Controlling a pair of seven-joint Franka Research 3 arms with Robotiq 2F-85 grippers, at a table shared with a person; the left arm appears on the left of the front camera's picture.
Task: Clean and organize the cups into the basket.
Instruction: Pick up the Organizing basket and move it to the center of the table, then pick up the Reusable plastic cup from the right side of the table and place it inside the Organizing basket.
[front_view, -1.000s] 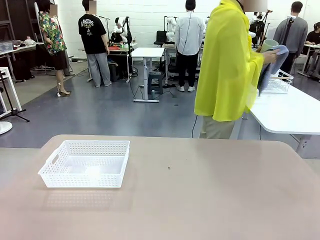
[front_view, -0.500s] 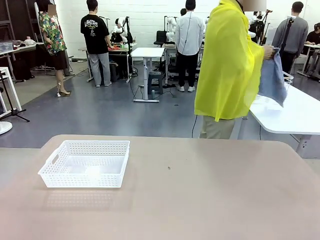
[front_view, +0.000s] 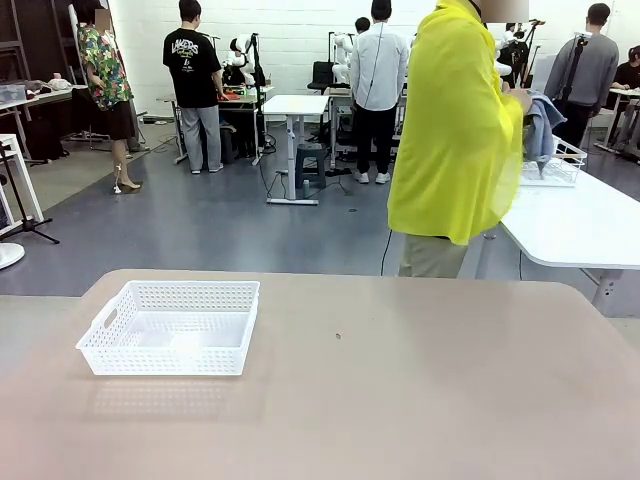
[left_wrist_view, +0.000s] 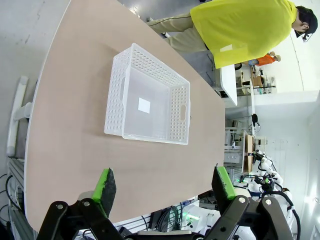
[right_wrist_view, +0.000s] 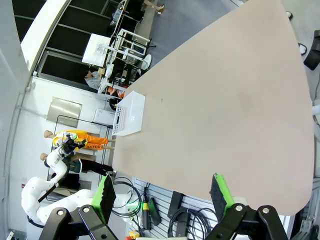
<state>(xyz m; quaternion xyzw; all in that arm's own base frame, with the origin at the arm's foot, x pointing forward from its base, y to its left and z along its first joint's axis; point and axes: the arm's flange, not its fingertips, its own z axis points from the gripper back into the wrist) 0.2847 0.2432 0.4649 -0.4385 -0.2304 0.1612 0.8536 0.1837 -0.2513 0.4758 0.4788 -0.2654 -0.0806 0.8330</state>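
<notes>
A big open workshop floor is seen behind a pale brown table (front_view: 400, 380), smooth and matte with rounded corners, so nothing fancy there. A few more people are standing at far tables in the upper part of the front view.

Hidden stuff first: the person (front_view: 450, 130) in the bright yellow top is turned side-on in the upper right, and both hands are mostly covered by the sleeve and by a blue-grey cloth (front_view: 541, 125) bunched up at chest height. Whatever is wrapped inside that cloth can't be made out. Just behind it a white wire basket (front_view: 553, 168) is set on a separate white table (front_view: 590, 225), partly blocked by the yellow top, and its contents can't be read either.

The basket (front_view: 165, 360) is parked on the brown table in the lower left of the front view, well apart from the person. It's shallow, rectangular, white plastic, with fine lattice walls, a rolled rim and a cut-out handle at each short end. From the left wrist view it (left_wrist_view: 179, 107) is seen from above, upper middle, with a small white square on its floor. In the right wrist view it (right_wrist_view: 129, 114) is tiny and far off, at the left.

The left gripper (left_wrist_view: 164, 181) is held high over the table's near edge, green pads spread wide with nothing between them. The right gripper (right_wrist_view: 162, 192) is posed the same way, fingers wide apart.
</notes>
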